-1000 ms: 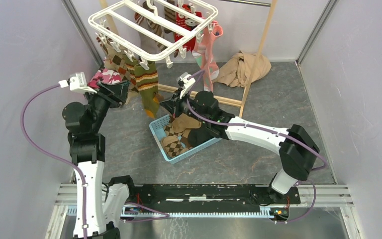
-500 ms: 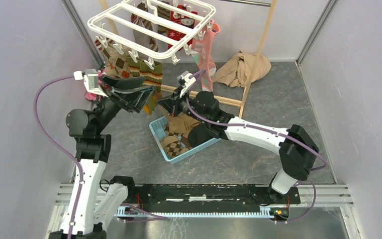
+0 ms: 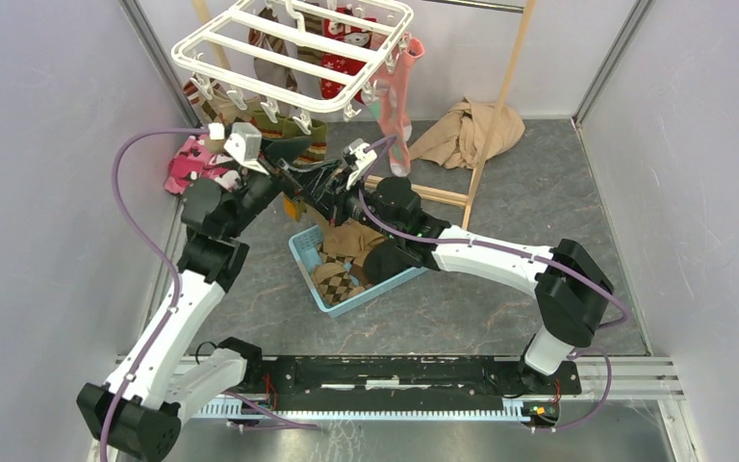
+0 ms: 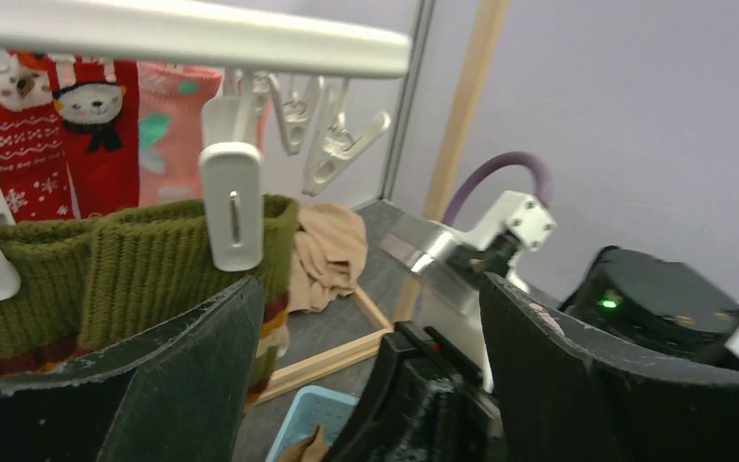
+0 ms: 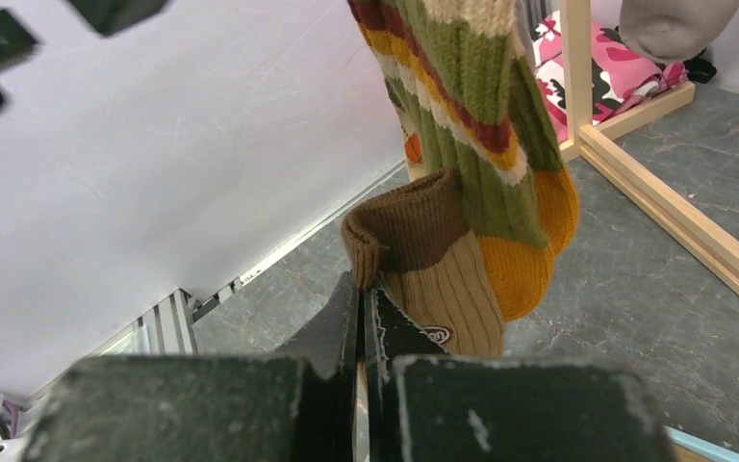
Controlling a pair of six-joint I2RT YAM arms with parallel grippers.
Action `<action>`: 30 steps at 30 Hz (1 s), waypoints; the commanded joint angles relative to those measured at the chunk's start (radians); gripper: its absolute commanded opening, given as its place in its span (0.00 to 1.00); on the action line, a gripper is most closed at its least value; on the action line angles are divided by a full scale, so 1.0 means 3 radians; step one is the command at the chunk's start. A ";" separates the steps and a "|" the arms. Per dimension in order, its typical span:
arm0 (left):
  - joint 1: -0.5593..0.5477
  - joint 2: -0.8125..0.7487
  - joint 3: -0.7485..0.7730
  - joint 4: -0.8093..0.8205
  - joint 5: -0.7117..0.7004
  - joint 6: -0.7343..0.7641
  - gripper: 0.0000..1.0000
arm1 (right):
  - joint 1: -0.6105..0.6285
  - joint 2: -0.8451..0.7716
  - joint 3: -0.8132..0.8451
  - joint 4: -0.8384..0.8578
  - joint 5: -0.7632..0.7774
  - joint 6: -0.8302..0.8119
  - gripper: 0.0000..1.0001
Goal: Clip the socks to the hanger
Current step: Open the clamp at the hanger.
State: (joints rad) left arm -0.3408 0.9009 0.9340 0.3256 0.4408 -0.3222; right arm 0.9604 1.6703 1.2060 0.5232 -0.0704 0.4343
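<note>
Top external: white hanger [image 3: 293, 48] at the top, just left of centre, several socks clipped to it. Blue basket [image 3: 300, 252] on the tabletop holds more.

Left wrist: left end effector [image 4: 370, 308] spread apart and empty, just below the clip [image 4: 231, 207] gripping the green sock [image 4: 125, 260].

Right wrist: right end effector [image 5: 361, 318] clamped on the tan sock [image 5: 433, 279], probably at its brown end. The knit is soft, light and floppy; the cuff edge suits clipping.

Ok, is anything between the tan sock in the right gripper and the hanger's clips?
Yes. The green striped sock, already clipped to the hanger, hangs right beside the tan sock pinched in the right gripper, overlapping it in the right wrist view. The open left gripper also sits close below the empty clips.
</note>
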 commanded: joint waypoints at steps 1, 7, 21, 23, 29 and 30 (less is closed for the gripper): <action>-0.0067 0.0155 0.0118 0.0334 -0.0186 0.0435 0.88 | 0.0015 0.0047 0.0138 0.0225 -0.0046 0.0074 0.00; -0.0102 0.0298 0.0118 0.0698 -0.0239 0.0474 0.88 | 0.0010 0.0065 0.0119 0.0243 -0.0059 0.0111 0.00; -0.0114 0.0517 0.0034 0.1180 -0.0265 0.0468 0.89 | -0.0099 -0.0141 -0.0213 0.0415 -0.0151 0.0184 0.00; -0.0116 0.0526 0.0018 0.1183 -0.0356 0.0506 0.89 | -0.0113 -0.0235 -0.0291 0.0415 -0.0130 0.0137 0.00; -0.0113 0.0536 -0.0025 0.1212 -0.0502 0.0545 0.89 | -0.0165 -0.0539 -0.0508 0.0349 -0.0113 -0.0067 0.00; -0.0115 0.0523 -0.0047 0.1241 -0.0495 0.0544 0.89 | -0.0161 -0.0603 -0.0550 0.0330 -0.0100 -0.0110 0.00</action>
State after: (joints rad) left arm -0.3729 1.0626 0.9283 0.6247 0.3351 -0.2367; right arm 0.9176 1.5875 1.0664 0.5854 -0.1040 0.4545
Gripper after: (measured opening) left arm 0.888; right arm 0.014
